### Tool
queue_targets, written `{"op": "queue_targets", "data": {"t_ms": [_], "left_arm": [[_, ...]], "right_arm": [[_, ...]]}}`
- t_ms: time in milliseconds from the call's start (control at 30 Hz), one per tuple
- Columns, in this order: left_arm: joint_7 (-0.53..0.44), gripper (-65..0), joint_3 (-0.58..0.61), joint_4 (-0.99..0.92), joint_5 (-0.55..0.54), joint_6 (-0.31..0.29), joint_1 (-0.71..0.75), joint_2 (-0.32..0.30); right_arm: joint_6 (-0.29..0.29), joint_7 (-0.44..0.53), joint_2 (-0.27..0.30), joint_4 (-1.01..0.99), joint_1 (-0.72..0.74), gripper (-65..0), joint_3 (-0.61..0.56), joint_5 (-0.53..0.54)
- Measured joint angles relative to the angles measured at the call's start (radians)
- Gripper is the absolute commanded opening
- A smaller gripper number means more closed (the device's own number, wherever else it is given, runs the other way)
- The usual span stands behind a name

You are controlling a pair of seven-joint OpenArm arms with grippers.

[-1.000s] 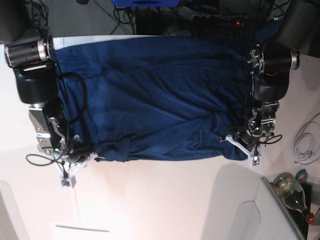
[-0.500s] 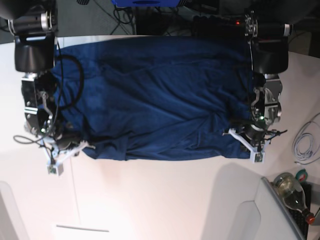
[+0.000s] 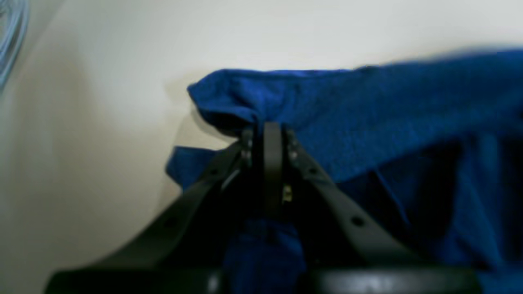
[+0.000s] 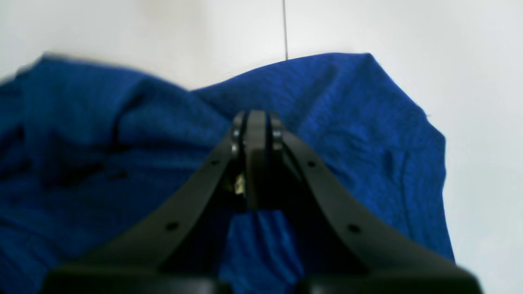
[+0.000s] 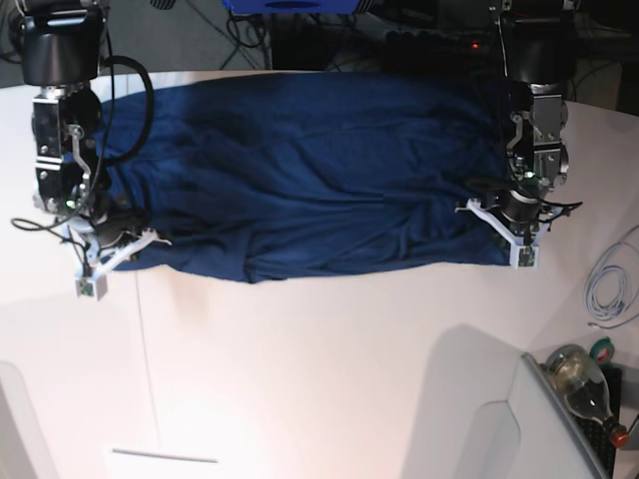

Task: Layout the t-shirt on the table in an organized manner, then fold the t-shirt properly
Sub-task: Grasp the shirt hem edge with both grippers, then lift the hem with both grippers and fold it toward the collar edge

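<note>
Navy cloth fills the far half of the table (image 5: 319, 379): I see the t-shirt (image 5: 310, 170) spread wide and wrinkled, its far side running along the table's far edge and its near edge sagging unevenly. My left gripper (image 3: 267, 132) has its jaws pressed together, pinching a bunched corner of the shirt at the right end in the base view. My right gripper (image 4: 255, 120) is likewise clamped on a fold at the opposite end, beside the table's thin dark seam (image 4: 284, 28).
</note>
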Motion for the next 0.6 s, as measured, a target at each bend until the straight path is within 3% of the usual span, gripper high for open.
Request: {"op": "queue_targets", "data": {"t_ms": [67,167,233,400,533,600], "left_arm": [[-0.003,-65.0,0.009,-0.022,0.003,0.000,-0.006,0.000],[-0.019,-65.0,0.016,-0.034,0.002,0.000,-0.004,0.003],[-0.018,-65.0,0.016,-0.036,0.002,0.000,-0.006,0.001],[-0.034,-63.4,0.016,-0.031,-0.001,0.000,0.012,0.002],[-0.029,-54.0,0.009,-0.031,-0.001,0.000,0.010,0.003],[-0.029,-45.6,0.008,-0.031,-0.001,0.004,0.010,0.002]], "right_arm": [[0.000,-0.011,-0.001,0.003,0.005,-54.8,0.000,0.002],[-0.003,-0.109,0.001,0.031,0.004,-39.8,0.000,-0.003],[-0.005,-0.124,-0.002,0.086,-0.004,-33.8,0.000,0.001],[-0.003,-0.116,-0.002,0.156,0.005,-32.3,-0.005,0.007],[-0.003,-0.127,-0.011,0.081,0.071,-32.1,-0.082,0.003],[0.000,-0.119,-0.022,0.030,0.114,-32.1,-0.116,0.010]]}}
